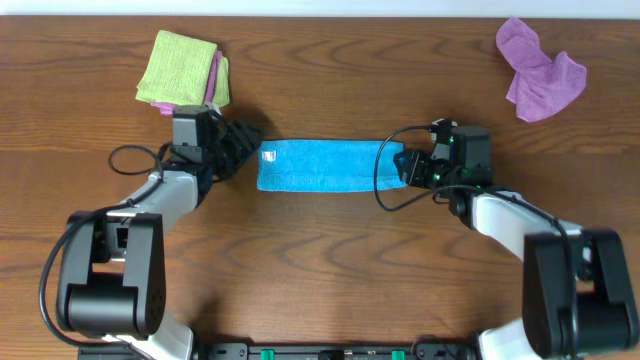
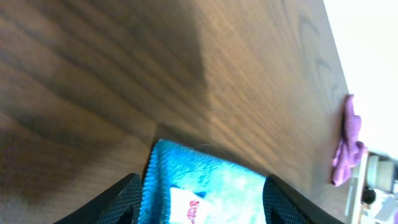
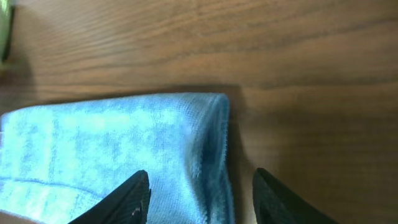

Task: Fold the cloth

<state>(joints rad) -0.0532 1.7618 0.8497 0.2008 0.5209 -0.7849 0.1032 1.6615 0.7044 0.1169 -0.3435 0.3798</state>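
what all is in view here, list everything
cloth: 1, sky blue, folded strip at table centre, between the grippers
tag: 1, white, on the cloth's left end
green cloth: 1, lime, folded, far left
pink layer: 1, pink, showing at the green cloth's right edge
purple cloth: 1, lilac, crumpled, far right
table: 1, brown wood, under everything
left arm: 1, white and black, near left
right arm: 1, white and black, near right
left gripper: 1, black, open, at the cloth's left end
right gripper: 1, black, open, at the cloth's right end
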